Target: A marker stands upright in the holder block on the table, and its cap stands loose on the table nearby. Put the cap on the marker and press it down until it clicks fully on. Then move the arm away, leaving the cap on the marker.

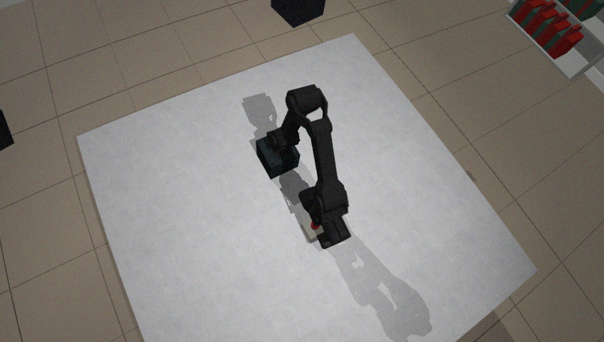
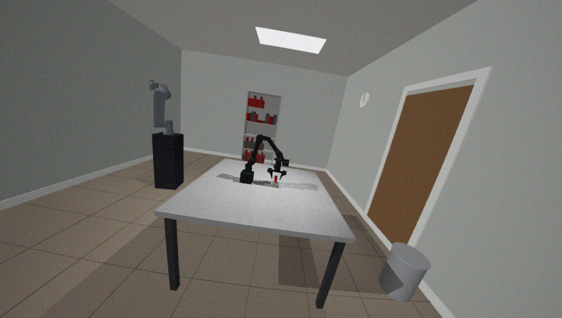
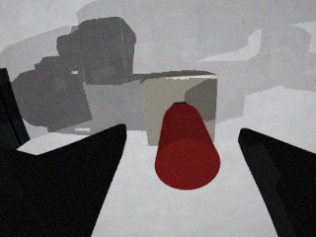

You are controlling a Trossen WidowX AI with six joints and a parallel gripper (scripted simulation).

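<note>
The claw [image 3: 188,152] stands wide, empty; the red cap [image 3: 186,148] sits between its fingers, on the block [image 3: 200,95].

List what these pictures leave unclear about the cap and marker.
- Marker body: wrist view, hidden behind the red rounded cap; seating depth unreadable.
- Beige holder block: top view, mostly covered by the black arm.
- Cap and open fingers: exterior view, too small to judge contact.
</note>
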